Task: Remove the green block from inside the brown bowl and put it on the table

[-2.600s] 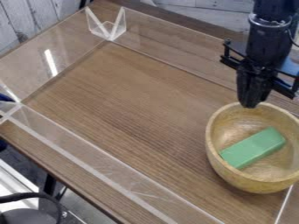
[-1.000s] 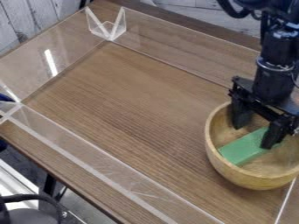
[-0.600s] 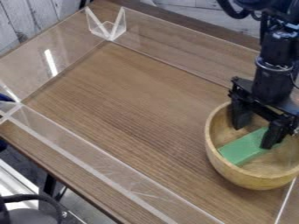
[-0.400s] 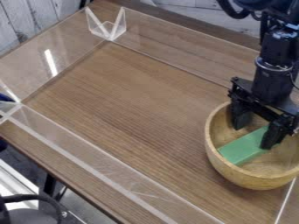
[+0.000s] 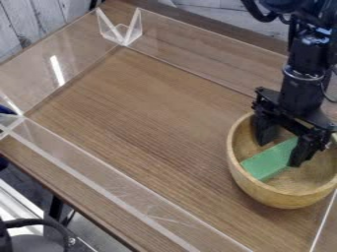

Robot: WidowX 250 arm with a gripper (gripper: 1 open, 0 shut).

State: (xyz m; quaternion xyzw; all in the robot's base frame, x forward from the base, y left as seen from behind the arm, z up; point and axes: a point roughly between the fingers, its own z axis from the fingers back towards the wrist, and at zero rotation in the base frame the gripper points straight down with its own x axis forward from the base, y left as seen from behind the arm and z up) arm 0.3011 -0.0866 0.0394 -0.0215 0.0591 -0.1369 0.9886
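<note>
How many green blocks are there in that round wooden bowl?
1. The green block lies inside the brown bowl, partly under the gripper; the gripper hides some of the bowl's inside, so another could be out of sight there.

The block [image 5: 273, 160] lies inside the bowl [image 5: 281, 193], which stands on the tabletop [image 5: 138, 118] at the right side of the frame, below the middle.

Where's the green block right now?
In the camera view, right side: the green block lies inside the brown bowl, toward its left wall, with the open hand reaching into the bowl right at it.
</note>
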